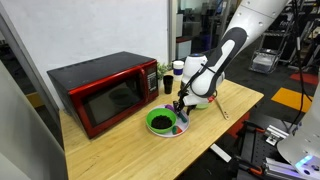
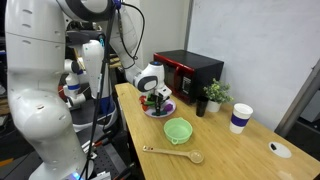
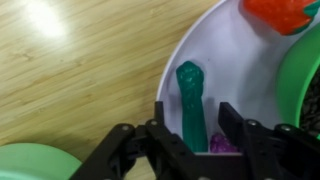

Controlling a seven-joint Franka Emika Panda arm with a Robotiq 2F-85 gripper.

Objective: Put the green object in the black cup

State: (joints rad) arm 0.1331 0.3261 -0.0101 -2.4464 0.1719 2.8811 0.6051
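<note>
The gripper (image 3: 195,128) is hovering with its fingers spread, straddling the green object (image 3: 190,92), which is lying directly beneath it on the white plate (image 3: 235,60); it is pinching nothing. The black cup (image 2: 199,106) is standing well apart from the gripper, beside the red microwave (image 2: 190,70). Closing may be risking a slip, since the object is lying nearer one finger and a purple piece (image 3: 222,146) is sitting just beside the other.

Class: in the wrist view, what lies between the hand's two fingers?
The green object lies on the white plate between the fingers of the open hand, a gap on either side. The wrist view shows this.
</note>
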